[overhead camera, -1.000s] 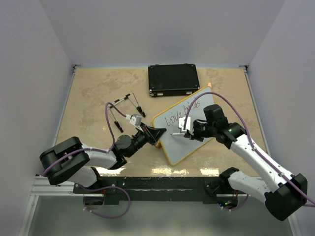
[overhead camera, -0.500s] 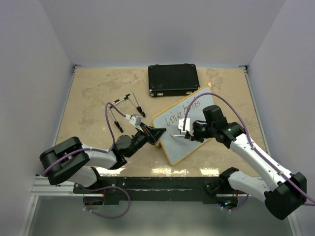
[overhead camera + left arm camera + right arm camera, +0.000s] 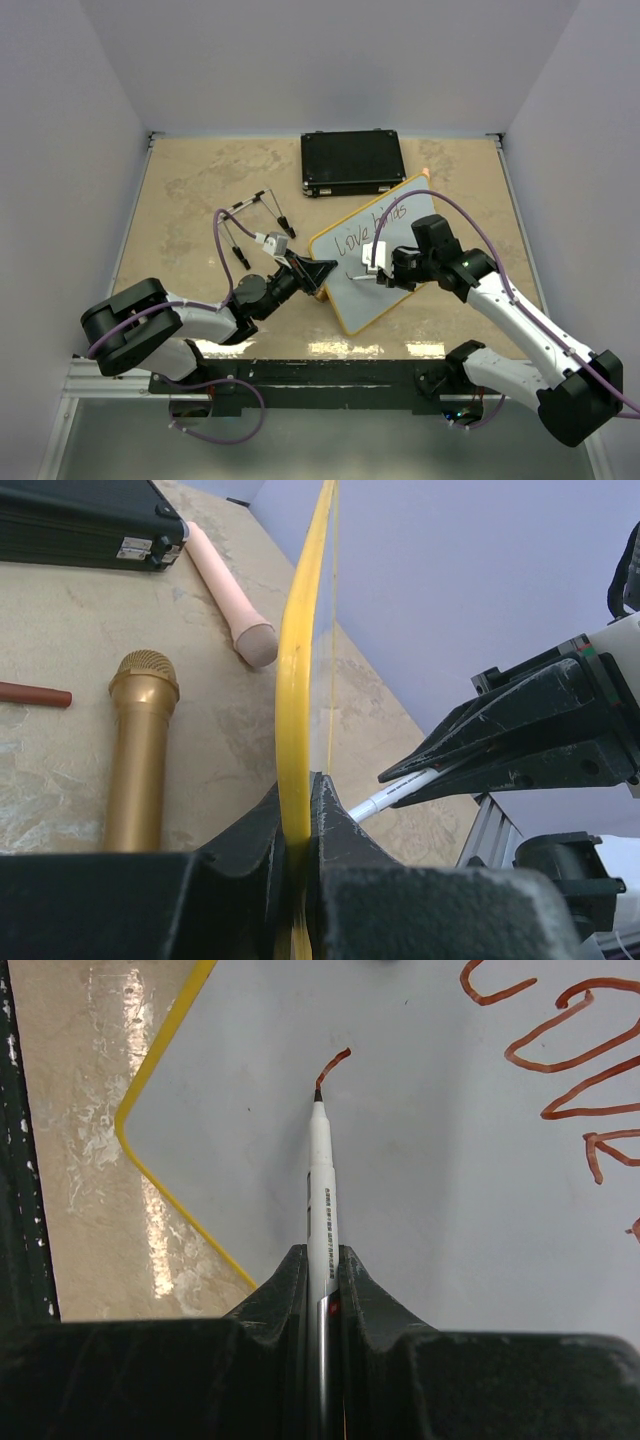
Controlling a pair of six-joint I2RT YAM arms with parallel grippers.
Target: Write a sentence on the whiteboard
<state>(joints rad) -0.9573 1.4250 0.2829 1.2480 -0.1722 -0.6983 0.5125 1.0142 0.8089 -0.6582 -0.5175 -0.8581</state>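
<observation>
I am clenching my right claw [image 3: 320,1262] around a white marker [image 3: 322,1185], its barrel pinched tight between the two jaws and its tip pressing on the whiteboard [image 3: 352,300]. Over the last second this claw has edged only a little along the board, and the tip is now sitting at the end of a short hooked stroke [image 3: 334,1066] in dark reddish-brown ink, below and to the left of the first line. I am reading that as the start of a new word. The sentence [image 3: 372,228] is showing only "Love binds" so far, slanting toward the far right, so I am judging the writing to be roughly half done, with the second line only just beginning. The whiteboard is held up slantwise over the middle of the desk [image 3: 190,190], just near of the black case [image 3: 352,163]. My left claw [image 3: 298,802] is gripping the yellow frame at the board's near-left edge and has not moved, which is keeping the surface steady under the pen. Beyond that edge a gold microphone [image 3: 140,750] and a pale pink cylinder [image 3: 225,590] are lying on the desk, apart from the board. I am expecting the next strokes to need light, even pressure so the board is not sliding against my left grip.
</observation>
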